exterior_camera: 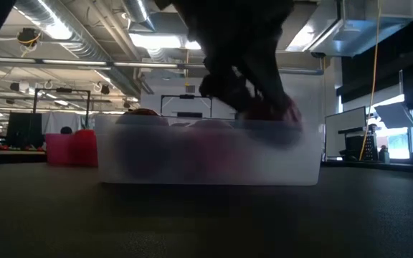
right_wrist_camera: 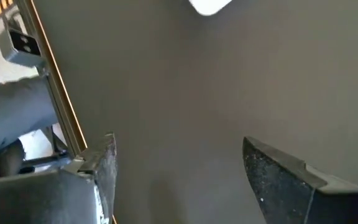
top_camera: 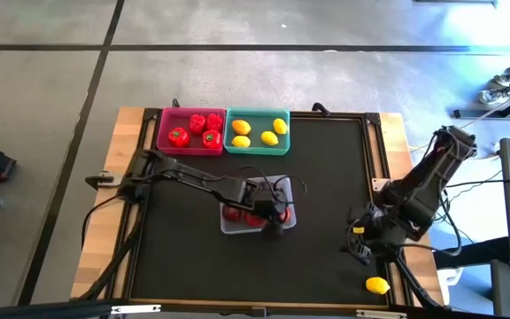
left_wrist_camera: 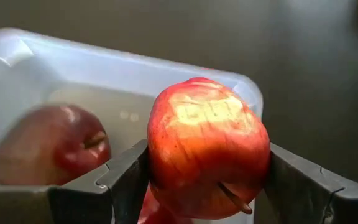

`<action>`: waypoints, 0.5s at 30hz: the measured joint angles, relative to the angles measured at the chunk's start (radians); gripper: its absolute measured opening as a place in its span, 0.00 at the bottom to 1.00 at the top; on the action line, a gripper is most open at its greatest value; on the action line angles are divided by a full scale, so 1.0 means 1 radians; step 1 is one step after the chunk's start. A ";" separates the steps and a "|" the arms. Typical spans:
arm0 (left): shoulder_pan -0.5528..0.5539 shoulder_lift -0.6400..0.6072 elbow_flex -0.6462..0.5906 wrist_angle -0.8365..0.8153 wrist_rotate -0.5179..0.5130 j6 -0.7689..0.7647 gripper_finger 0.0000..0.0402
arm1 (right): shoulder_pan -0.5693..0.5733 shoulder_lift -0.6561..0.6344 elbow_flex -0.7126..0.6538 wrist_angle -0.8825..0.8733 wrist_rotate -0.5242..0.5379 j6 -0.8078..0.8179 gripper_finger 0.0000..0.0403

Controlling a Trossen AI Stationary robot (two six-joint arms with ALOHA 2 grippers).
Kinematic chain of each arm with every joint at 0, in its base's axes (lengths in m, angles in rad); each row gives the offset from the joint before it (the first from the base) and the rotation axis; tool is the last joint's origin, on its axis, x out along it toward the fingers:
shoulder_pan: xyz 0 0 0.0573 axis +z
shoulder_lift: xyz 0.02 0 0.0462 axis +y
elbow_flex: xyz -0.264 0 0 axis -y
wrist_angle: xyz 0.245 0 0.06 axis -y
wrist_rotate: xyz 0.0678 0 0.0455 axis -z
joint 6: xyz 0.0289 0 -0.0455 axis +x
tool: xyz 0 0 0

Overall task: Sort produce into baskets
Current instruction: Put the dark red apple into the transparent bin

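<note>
A dark red apple (left_wrist_camera: 207,149) sits clamped between the left gripper (left_wrist_camera: 197,177) fingers just above the translucent grey-white tray (left_wrist_camera: 17,56), apparently to join the two apples inside, while the right gripper (right_wrist_camera: 176,168) waits, jaws apart, near a stray lemon (top_camera: 377,285).

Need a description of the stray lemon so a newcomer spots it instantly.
Start at the black mat and go to its near-right corner, beside the right arm's open gripper. The lemon lies there alone on the mat's edge. Unlike the lemons in the teal basket at the far side, it sits in no basket.
</note>
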 joint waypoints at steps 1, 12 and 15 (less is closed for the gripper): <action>0.000 0.013 0.000 -0.002 0.002 0.000 0.67 | 0.007 0.010 0.000 0.003 -0.002 0.005 0.66; -0.009 0.030 -0.001 0.008 0.010 0.026 0.80 | 0.037 0.127 0.000 0.034 -0.201 0.066 0.68; -0.010 0.030 -0.001 0.000 0.010 0.046 0.85 | 0.038 0.144 -0.001 0.059 -0.292 0.075 0.69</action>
